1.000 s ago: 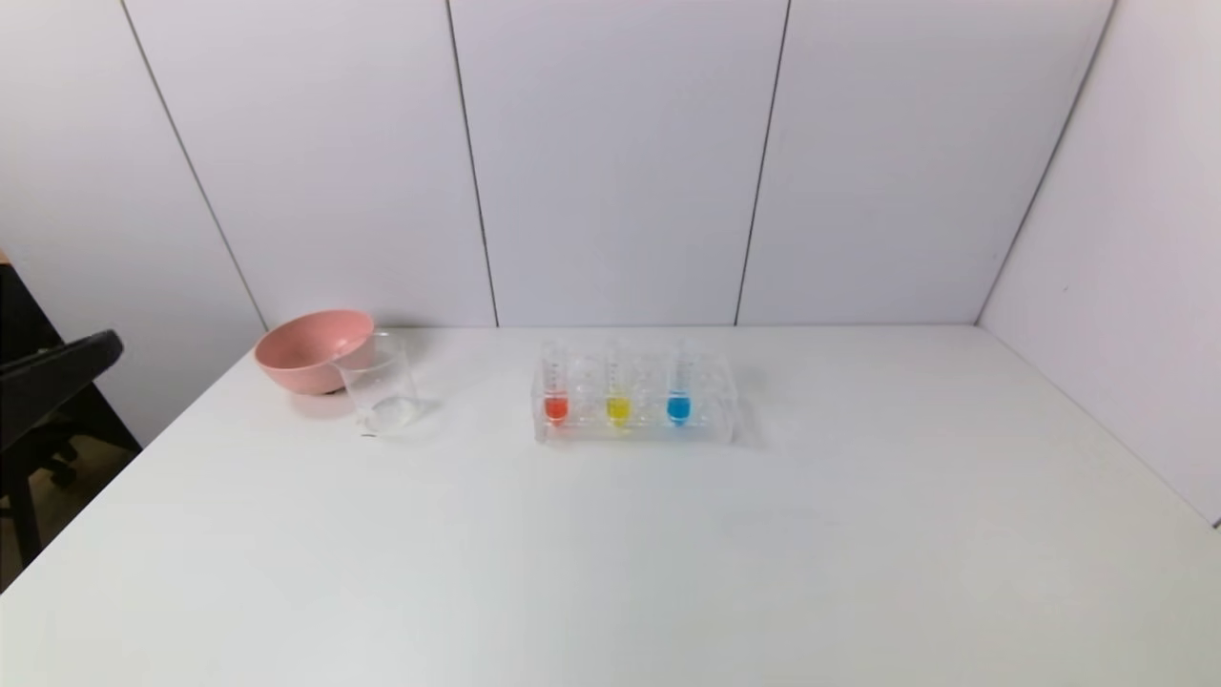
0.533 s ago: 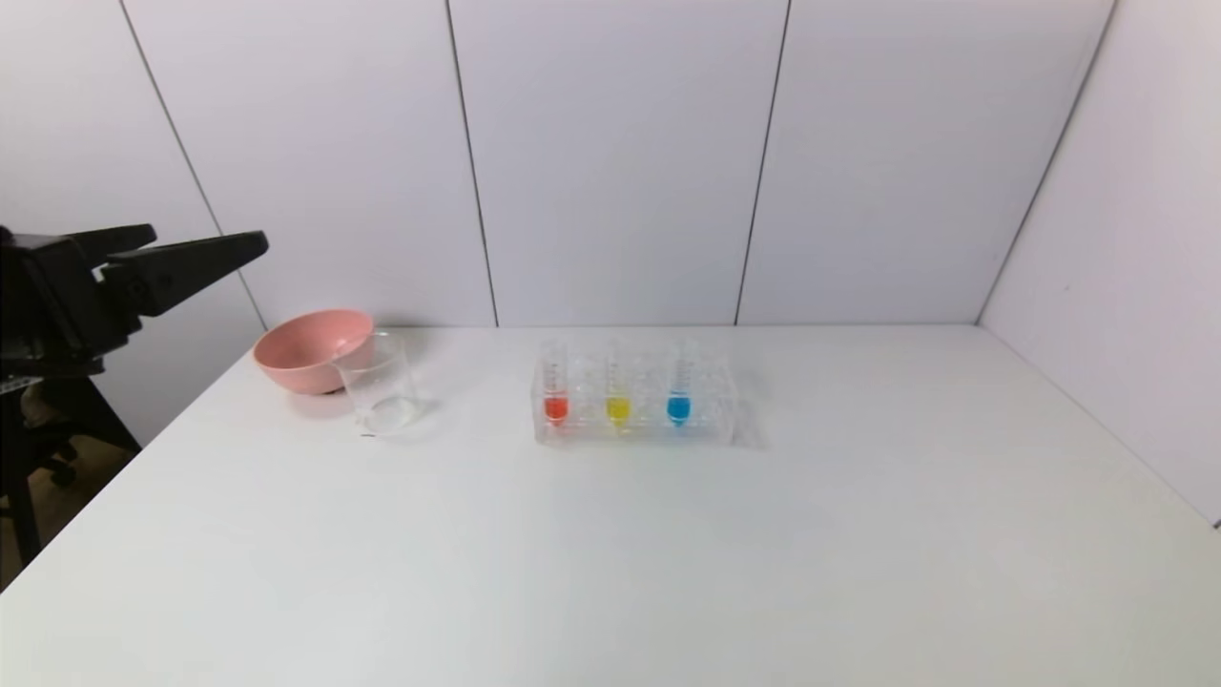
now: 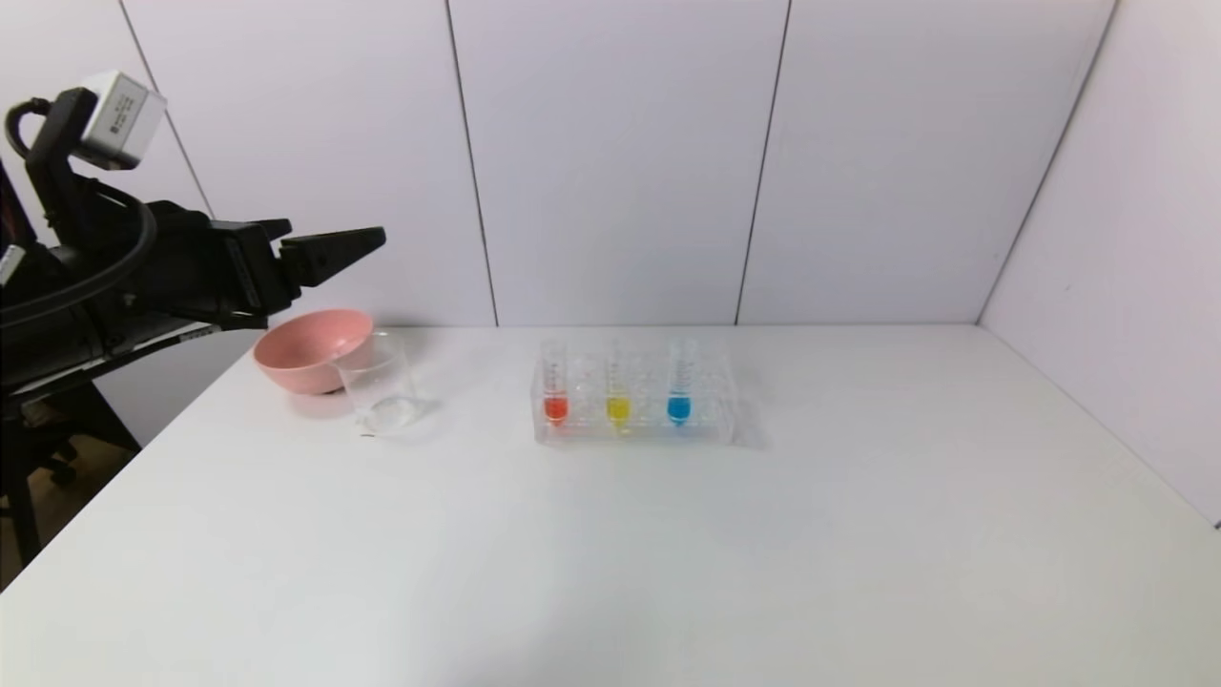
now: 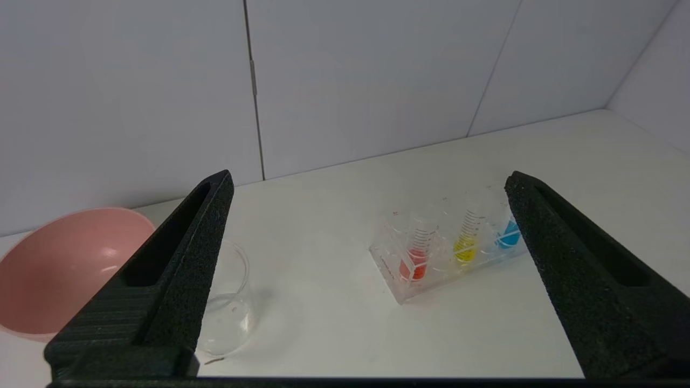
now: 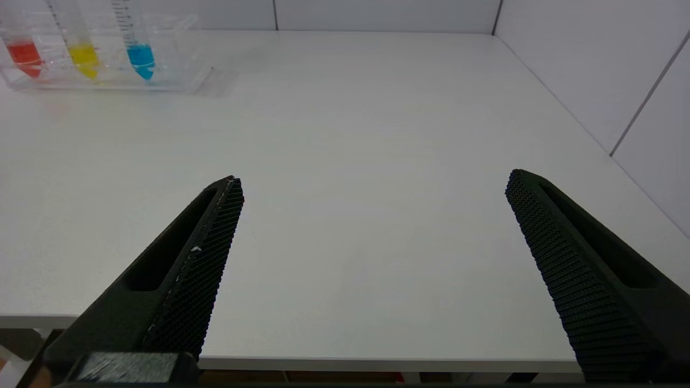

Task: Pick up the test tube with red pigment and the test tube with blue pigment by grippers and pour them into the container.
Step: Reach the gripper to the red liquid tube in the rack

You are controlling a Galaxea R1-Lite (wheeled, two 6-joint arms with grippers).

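Test tubes with red pigment (image 3: 555, 393) and blue pigment (image 3: 678, 391) stood untouched in the clear rack (image 3: 634, 401). At nine o'clock the left hand (image 3: 367, 240) had risen, spread wide, beginning its approach.

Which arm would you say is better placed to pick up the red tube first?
Probably left: the left gripper is raised, open, nearer the red tube. The right gripper hangs open at the table's near edge.
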